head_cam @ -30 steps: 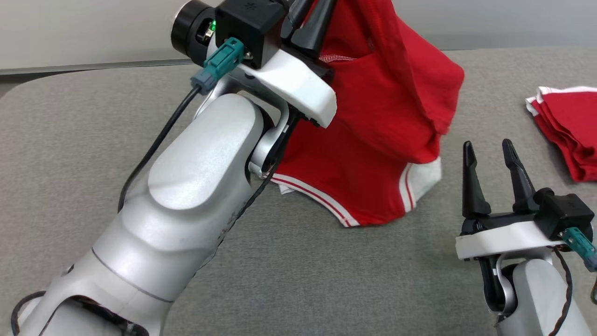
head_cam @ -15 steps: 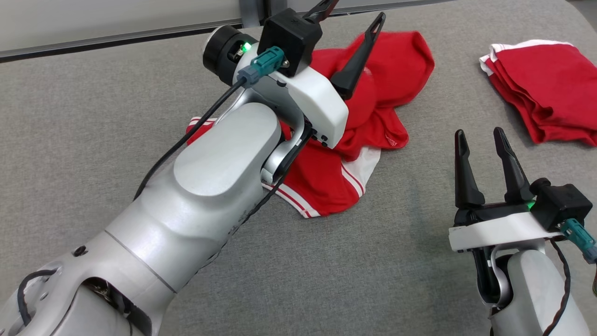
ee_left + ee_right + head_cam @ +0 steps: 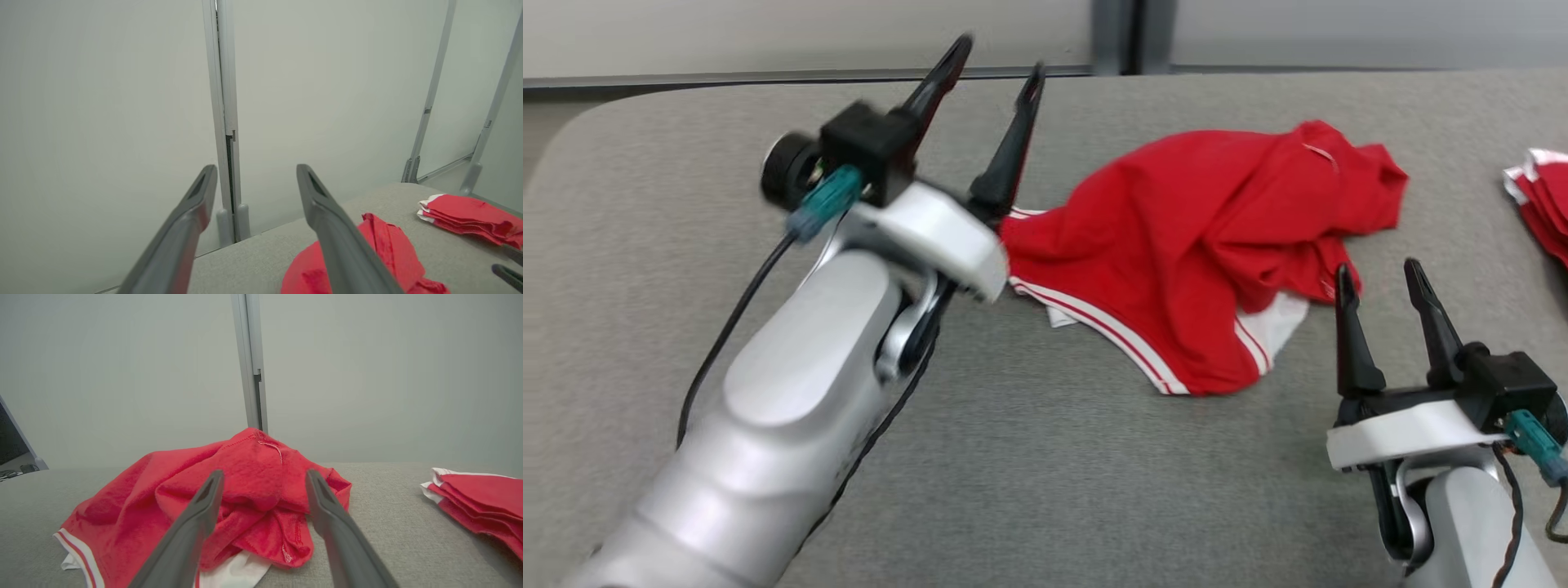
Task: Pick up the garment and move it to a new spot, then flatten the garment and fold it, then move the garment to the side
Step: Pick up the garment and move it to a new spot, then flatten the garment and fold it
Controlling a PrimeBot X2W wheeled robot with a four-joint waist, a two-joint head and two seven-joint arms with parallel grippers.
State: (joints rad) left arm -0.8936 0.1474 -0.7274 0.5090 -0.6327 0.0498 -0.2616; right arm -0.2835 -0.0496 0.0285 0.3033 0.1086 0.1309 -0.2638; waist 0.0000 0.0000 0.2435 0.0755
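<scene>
The garment (image 3: 1201, 237) is a red piece with white striped trim, lying crumpled in a heap on the grey table (image 3: 1045, 457). My left gripper (image 3: 999, 69) hangs open just left of the heap, nothing between its fingers. My right gripper (image 3: 1380, 269) stands open at the heap's near right edge, fingertips close to the cloth. Seen from the left wrist, the garment (image 3: 388, 245) lies low to the right of the left gripper (image 3: 253, 169). From the right wrist, the garment (image 3: 245, 477) is right behind the open right gripper (image 3: 263, 473).
A stack of folded red garments (image 3: 1543, 204) lies at the table's right edge, also in the wrist views (image 3: 470, 218) (image 3: 478, 498). A pale wall with a grey upright post (image 3: 251, 363) stands behind the table's far edge.
My left gripper has opened and let go of the garment, which dropped from hanging onto the table in a heap. The left arm has drawn back to the left. The head camera has shifted.
</scene>
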